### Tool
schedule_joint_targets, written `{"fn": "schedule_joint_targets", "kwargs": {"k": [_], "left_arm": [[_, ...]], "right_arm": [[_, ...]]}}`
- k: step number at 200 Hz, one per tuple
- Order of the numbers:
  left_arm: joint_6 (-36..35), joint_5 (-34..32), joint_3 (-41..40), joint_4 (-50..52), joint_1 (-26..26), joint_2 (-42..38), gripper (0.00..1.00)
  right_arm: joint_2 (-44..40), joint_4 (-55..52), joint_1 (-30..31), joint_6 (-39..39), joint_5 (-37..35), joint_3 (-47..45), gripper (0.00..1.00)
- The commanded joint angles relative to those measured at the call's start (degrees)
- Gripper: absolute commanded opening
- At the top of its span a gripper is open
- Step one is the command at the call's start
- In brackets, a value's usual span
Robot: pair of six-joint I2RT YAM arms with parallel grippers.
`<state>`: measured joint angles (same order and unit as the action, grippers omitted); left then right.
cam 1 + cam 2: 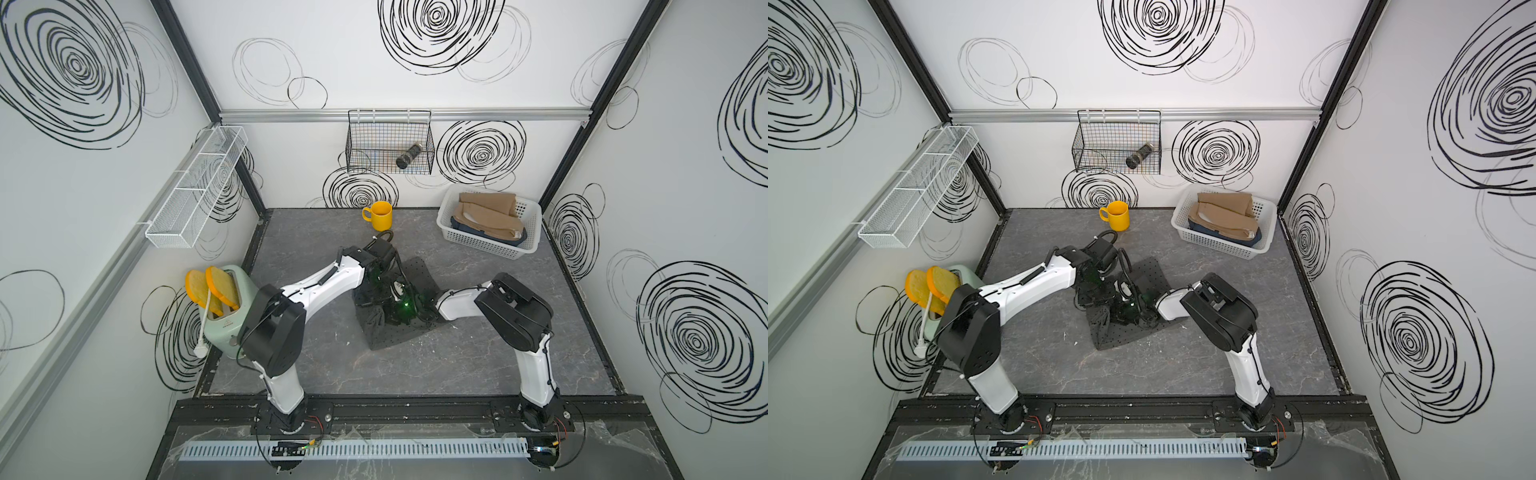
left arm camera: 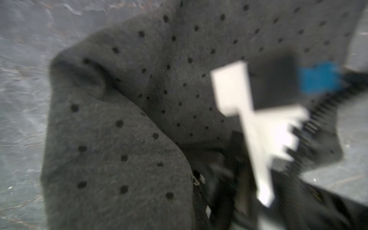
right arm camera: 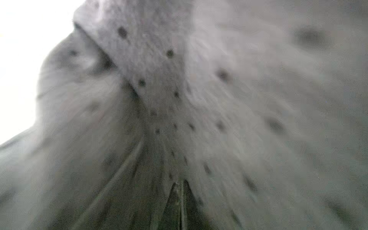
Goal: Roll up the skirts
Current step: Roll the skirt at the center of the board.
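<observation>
Dotted grey skirt (image 1: 401, 334) | raised fold is pinched by left gripper (image 1: 384, 293) and right gripper (image 3: 180, 191) | flat cloth is spread toward lower frame.

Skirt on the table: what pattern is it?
Dark grey skirt with small black dots, clearest in the left wrist view.

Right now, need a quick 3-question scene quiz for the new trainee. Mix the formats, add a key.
1. Which skirt lies outside the white basket? A. the tan-brown one; B. the dotted grey skirt; C. the denim one.
2. True or false: the yellow mug stands inside the white basket.
3. Fill in: in the basket, the tan-brown skirt lies on top of the ____ skirt.

Key: 1 B. 2 False: it stands on the table, apart from the basket. 3 The denim skirt.
</observation>
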<state>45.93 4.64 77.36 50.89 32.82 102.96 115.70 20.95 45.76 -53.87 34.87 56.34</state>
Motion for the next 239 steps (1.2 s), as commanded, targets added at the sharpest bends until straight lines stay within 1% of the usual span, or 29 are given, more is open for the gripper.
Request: {"fn": "schedule_joint_targets", "kwargs": {"k": [1,9,14,23,51,68,85,88,102,110,125,141,159,165,175,192,213,227,239], "left_arm": [[1.8,-2.1,2.3,0.1,0.4,3.7,0.00],[2.0,-2.5,2.9,0.0,0.4,4.9,0.00],[2.0,-2.6,3.2,-0.2,0.4,5.6,0.00],[2.1,-3.1,3.7,-0.5,0.4,6.9,0.00],[1.7,-1.2,4.9,-1.7,0.2,11.1,0.00],[1.6,-0.2,5.1,-3.1,0.3,12.9,0.00],[1.3,1.1,5.8,-3.5,0.4,15.2,0.02],[1.2,1.4,6.0,-3.6,0.4,15.5,0.07],[0.8,2.4,6.2,-4.1,0.5,16.6,0.12],[0.7,2.8,6.1,-4.4,0.6,16.7,0.15],[0.5,3.6,5.8,-5.3,0.5,16.2,0.20],[0.1,4.2,5.6,-5.7,0.2,15.9,0.24],[-1.1,3.9,5.6,-5.2,-0.3,15.7,0.25],[-1.4,4.5,4.9,-5.5,-0.6,15.4,0.26],[-2.4,5.7,4.0,-6.6,-1.0,14.9,0.30],[-3.9,4.6,4.4,-5.5,-1.1,14.7,0.33],[-5.5,4.9,3.9,-5.9,-1.1,14.0,0.34],[-6.6,6.1,3.2,-6.4,-1.2,13.7,0.35],[-7.3,6.6,2.9,-6.3,-1.4,13.4,0.36]], "right_arm": [[-4.8,3.0,-2.9,-2.0,1.2,-4.8,0.07],[-6.4,5.0,-4.0,-3.1,1.5,-7.2,0.09],[-7.4,6.0,-4.4,-3.6,1.4,-8.5,0.12],[-9.1,5.6,-5.1,-3.3,1.3,-9.7,0.15],[-17.0,3.0,-6.5,-1.0,-1.1,-15.4,0.20],[-22.8,4.8,-5.7,-0.5,-1.8,-19.7,0.22],[-27.4,7.6,-3.5,-0.9,-1.4,-22.5,0.25],[-28.0,7.8,-3.1,-1.0,-1.3,-22.7,0.25],[-29.6,9.8,-1.1,-2.0,-2.1,-23.2,0.28],[-29.3,11.2,-0.4,-3.3,-2.7,-23.2,0.28],[-27.0,15.7,0.4,-5.2,-0.9,-22.3,0.27],[-23.6,16.7,1.5,-5.6,-0.6,-19.9,0.24],[-21.6,18.1,2.3,-6.0,-0.5,-18.4,0.21],[-21.4,17.5,2.6,-5.7,-1.1,-17.9,0.20],[-20.6,17.0,2.9,-4.8,-1.7,-17.5,0.20],[-17.9,16.5,2.4,-4.2,-1.1,-16.5,0.19],[-13.7,14.1,2.1,-1.4,0.2,-14.0,0.15],[-11.8,9.9,2.1,0.7,-0.2,-12.1,0.13],[-11.1,9.2,2.1,0.8,-0.8,-12.8,0.12]]}}
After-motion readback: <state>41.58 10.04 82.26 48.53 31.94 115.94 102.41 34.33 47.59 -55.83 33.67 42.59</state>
